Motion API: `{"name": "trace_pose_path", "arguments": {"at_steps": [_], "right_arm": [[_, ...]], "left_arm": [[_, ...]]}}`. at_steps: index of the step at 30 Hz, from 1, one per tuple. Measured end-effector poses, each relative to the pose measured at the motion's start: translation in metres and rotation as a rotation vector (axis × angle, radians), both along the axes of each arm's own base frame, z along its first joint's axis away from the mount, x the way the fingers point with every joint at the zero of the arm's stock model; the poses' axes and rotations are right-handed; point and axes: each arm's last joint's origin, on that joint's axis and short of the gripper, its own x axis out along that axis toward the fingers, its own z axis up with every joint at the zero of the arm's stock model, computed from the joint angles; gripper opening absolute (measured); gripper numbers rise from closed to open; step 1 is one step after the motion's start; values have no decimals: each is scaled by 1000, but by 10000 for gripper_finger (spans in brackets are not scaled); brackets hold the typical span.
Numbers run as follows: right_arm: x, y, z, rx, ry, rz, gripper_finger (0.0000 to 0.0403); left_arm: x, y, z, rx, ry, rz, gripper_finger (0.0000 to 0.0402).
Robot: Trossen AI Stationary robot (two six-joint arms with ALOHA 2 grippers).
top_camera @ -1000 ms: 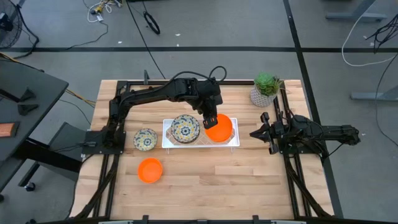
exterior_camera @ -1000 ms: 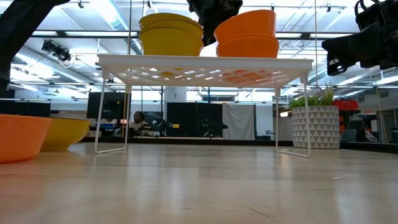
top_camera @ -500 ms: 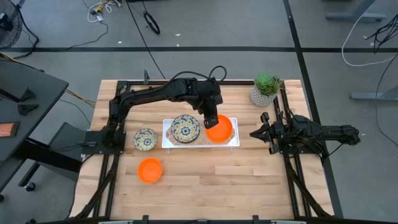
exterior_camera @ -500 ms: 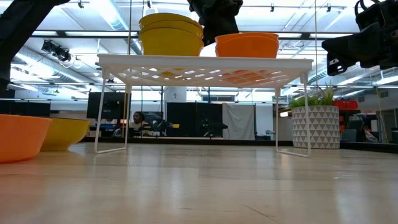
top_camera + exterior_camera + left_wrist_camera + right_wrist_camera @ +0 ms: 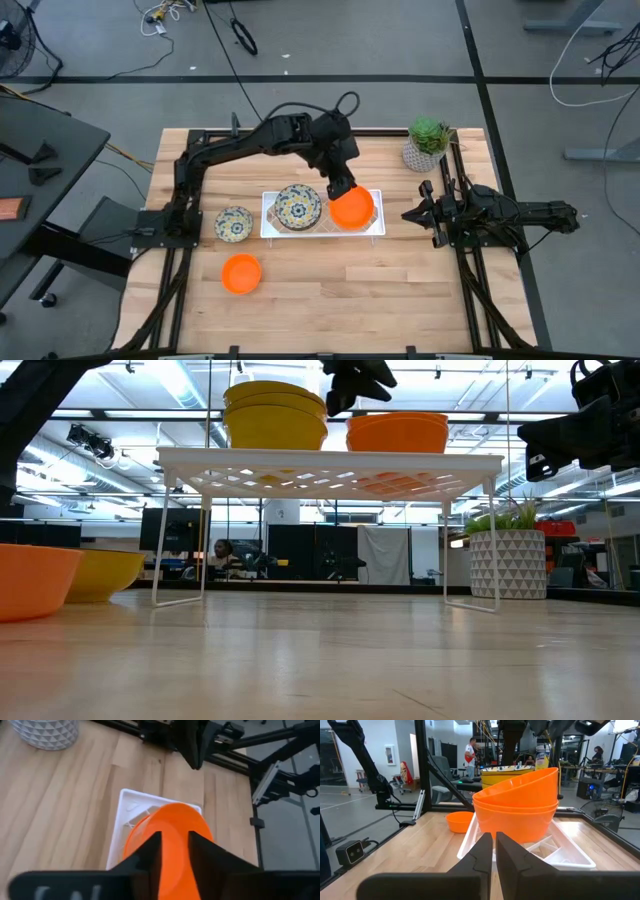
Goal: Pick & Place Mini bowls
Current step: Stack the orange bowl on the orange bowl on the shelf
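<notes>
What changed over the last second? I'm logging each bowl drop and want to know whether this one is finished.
The left gripper let go of the orange bowl, which dropped onto the orange stack on the white rack, then lifted away with fingers apart. The patterned stack, both bowls on the table and the parked right gripper stayed put.

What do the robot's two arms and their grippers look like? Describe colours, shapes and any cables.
Both arms are dark, nearly black, built of jointed tubular segments. The left arm carries a black cable looping above its wrist. Its left gripper ends in two flat, tapering black fingers. The right gripper has the same two narrow dark fingers; no markings are readable.
</notes>
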Motion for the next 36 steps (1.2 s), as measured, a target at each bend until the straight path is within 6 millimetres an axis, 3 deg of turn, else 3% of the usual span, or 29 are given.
{"name": "trace_pose_path", "arguments": {"at_steps": [5, 7, 14, 36], "right_arm": [[0, 0, 0, 0, 0, 0, 27], [0, 0, 0, 0, 0, 0, 27], [0, 0, 0, 0, 0, 0, 27], [0, 0, 0, 0, 0, 0, 27]], "left_arm": [[3, 0, -4, -5, 9, -13, 21], [5, 1, -6, -6, 7, -17, 7], [7, 1, -15, -17, 53, -16, 4], [4, -4, -12, -7, 47, -60, 1]]}}
